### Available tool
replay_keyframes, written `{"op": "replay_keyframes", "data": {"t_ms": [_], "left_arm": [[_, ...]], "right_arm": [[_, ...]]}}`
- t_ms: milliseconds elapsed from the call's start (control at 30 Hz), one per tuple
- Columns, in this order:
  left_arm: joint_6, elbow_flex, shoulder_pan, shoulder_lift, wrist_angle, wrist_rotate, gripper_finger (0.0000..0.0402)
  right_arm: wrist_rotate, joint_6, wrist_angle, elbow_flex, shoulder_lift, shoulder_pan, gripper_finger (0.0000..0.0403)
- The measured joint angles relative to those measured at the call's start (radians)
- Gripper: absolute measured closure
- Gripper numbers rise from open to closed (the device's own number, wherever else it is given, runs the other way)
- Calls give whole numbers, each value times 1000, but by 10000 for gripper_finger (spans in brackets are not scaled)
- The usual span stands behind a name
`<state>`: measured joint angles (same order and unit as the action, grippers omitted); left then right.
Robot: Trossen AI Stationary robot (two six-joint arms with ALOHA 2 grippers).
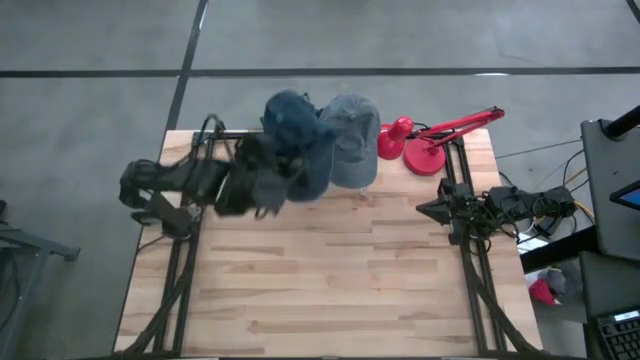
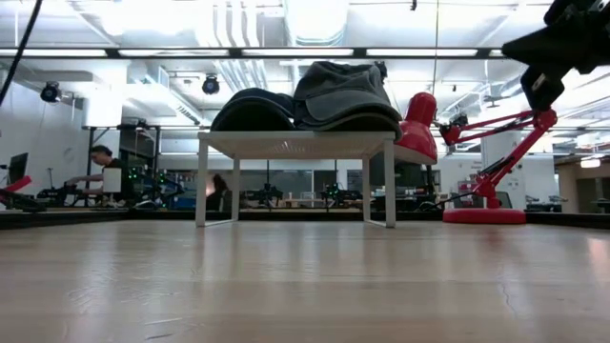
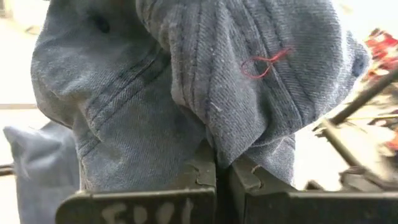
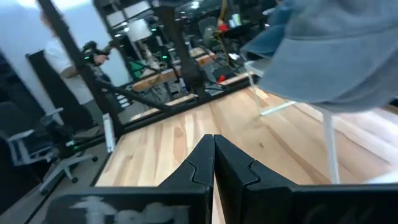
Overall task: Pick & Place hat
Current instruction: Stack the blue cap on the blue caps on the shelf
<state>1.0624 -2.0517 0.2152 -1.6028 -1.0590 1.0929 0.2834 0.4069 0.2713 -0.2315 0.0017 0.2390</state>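
A dark blue denim hat (image 1: 296, 140) and a grey hat (image 1: 352, 138) lie side by side on a small white stand (image 2: 295, 145) at the table's far edge. In the low view the blue hat (image 2: 253, 110) and the grey hat (image 2: 345, 93) both rest on the stand's top. My left gripper (image 1: 268, 190) reaches in from the table's left and is shut on another blue hat. It does not show in the low view. My right gripper (image 1: 422, 210) waits shut over the table's right side, touching nothing (image 4: 214, 155). My left gripper pinches a fold of the held hat's denim (image 3: 214, 140) between its two shut fingers (image 3: 200, 171), at the hat's edge nearest the arm. One layer or several, I cannot tell. The hat's crown bulges beyond the fingers, and the hat is up in the air, out of the low view.
A red desk lamp (image 1: 425, 145) stands at the far right corner, next to the grey hat, and its arm (image 2: 496, 124) slants up to the right. Bare wooden table (image 1: 330, 280) stretches toward the near edge. Desks and a person (image 2: 100, 167) show in the room beyond.
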Motion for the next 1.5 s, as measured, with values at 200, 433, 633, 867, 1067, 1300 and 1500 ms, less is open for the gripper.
{"op": "replay_keyframes", "data": {"t_ms": [200,433,633,867,1067,1300,1500], "left_arm": [[-116,-5,-242,-1,-6,-191,400],[-148,-5,-434,-1,-19,-259,400],[-144,-5,-491,-27,-76,-284,400],[-71,-5,-516,-78,-171,-299,400],[-28,-5,-523,-109,-188,-304,400],[-17,-5,-522,-154,-213,-321,400],[-14,-5,-526,-185,-230,-367,400]], "right_arm": [[-51,-23,-7,-27,-1,0,394],[-49,-24,-7,-32,-1,0,394],[-45,-22,-7,-32,-1,0,394],[-29,-21,-7,-32,-1,0,394],[-27,-18,-7,-32,-1,0,394],[-26,-14,-8,-32,-1,0,394],[-23,-14,-14,-32,-1,0,394]]}}
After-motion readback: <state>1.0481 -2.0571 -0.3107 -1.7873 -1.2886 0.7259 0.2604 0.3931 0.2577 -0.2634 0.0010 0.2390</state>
